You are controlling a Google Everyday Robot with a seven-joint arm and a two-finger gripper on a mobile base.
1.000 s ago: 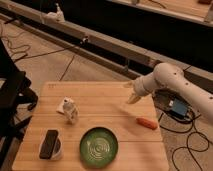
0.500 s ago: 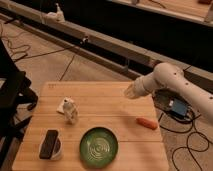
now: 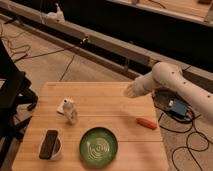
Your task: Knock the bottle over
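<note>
The bottle (image 3: 72,113), small, clear and crinkly, stands upright on the left half of the wooden table (image 3: 105,97). Just behind it lies a flat white square piece (image 3: 63,105). My gripper (image 3: 129,91) hangs at the end of the white arm (image 3: 172,82), above the table's far right part, well to the right of the bottle and apart from it.
A white cup with a black phone (image 3: 50,145) stands at the front left. A green plate (image 3: 98,147) sits at the front middle. A small orange object (image 3: 147,123) lies near the right edge. Cables and a blue box (image 3: 178,108) lie on the floor to the right.
The gripper has closed but stayed in place above the table's right side. The bottle and other objects have not moved.
</note>
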